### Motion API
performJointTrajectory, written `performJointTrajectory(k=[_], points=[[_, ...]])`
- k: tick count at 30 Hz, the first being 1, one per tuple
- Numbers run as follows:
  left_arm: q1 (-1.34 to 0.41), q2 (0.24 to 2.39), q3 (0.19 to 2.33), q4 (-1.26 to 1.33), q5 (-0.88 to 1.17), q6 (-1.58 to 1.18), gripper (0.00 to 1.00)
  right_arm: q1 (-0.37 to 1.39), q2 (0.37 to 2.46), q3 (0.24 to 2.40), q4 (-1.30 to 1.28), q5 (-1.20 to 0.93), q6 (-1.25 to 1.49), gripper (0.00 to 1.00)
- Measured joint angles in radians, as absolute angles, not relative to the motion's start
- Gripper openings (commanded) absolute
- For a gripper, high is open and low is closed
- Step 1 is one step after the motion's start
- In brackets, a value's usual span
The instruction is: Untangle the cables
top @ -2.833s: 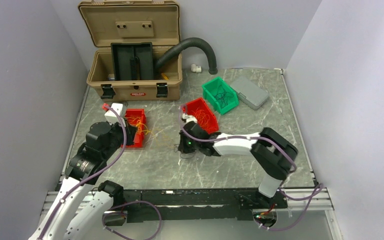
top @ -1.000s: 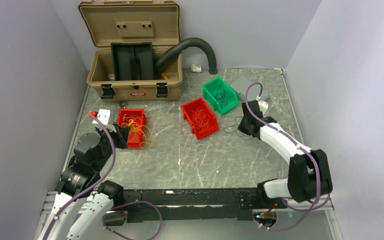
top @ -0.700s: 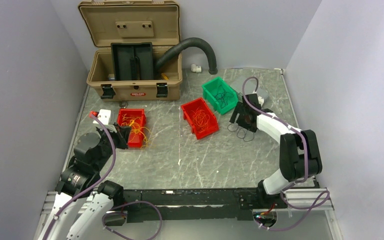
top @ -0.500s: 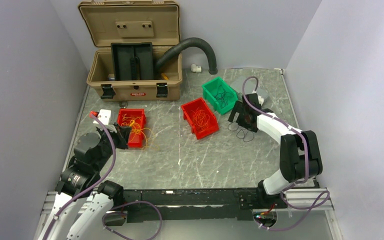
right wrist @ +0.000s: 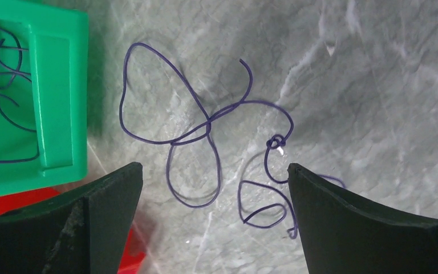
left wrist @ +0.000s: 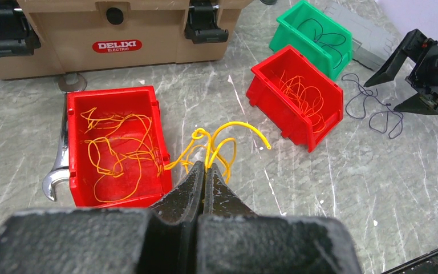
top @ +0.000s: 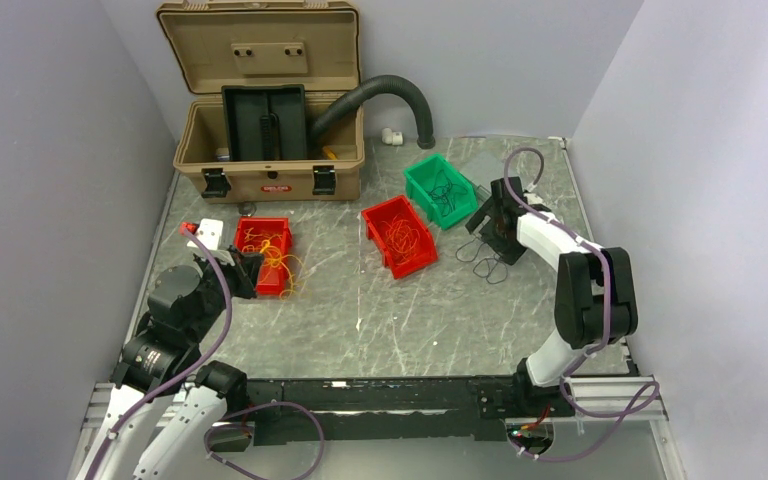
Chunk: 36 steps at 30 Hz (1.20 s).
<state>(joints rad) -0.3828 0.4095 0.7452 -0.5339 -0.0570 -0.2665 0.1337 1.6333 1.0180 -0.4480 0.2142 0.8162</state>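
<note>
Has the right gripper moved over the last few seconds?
Yes. The right gripper has swung rightward and farther back, from the near end of the middle red bin to just right of the green bin.

Robot lab cell, plain grey walls (top: pixel 50 150), marble-look table (top: pixel 410 310), tan toolbox (top: pixel 265 90), plastic parts bins (top: pixel 400 235)

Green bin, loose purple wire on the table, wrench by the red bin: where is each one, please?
green bin (right wrist: pixel 57 91), right wrist view, on its side wall.
loose purple wire (right wrist: pixel 208 127), right wrist view, where its loops cross.
wrench (left wrist: pixel 61 162), left wrist view, on the shank near the open end.
</note>
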Motion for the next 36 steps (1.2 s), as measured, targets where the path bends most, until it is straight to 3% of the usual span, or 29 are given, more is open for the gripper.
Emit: performJointTrajectory(k=[15,24,28,31,33,36], points=[[-0.383,0.394,0.741,-0.527,-0.049,-0.266,0.0,0.108,1.618,0.925,-0.474,0.097,1.317,1.0],[-0.383,0.382,0.74,-0.526,-0.049,-0.266,0.0,0.032,1.633,0.925,-0.438,0.096,1.441,0.99],[-0.383,0.382,0.74,-0.526,-0.049,-0.264,0.0,0.01,1.695,0.986,-0.448,0.079,1.463,0.9],[-0.383,0.382,0.74,-0.527,-0.05,-0.263,0.0,0.01,1.762,1.061,-0.447,0.065,1.468,0.77],[-0.383,0.382,0.74,-0.527,-0.05,-0.263,0.0,0.015,1.794,1.093,-0.448,0.058,1.47,0.65],[-0.383,0.382,0.74,-0.527,-0.05,-0.263,0.0,0.025,1.813,1.105,-0.447,0.052,1.464,0.37]])
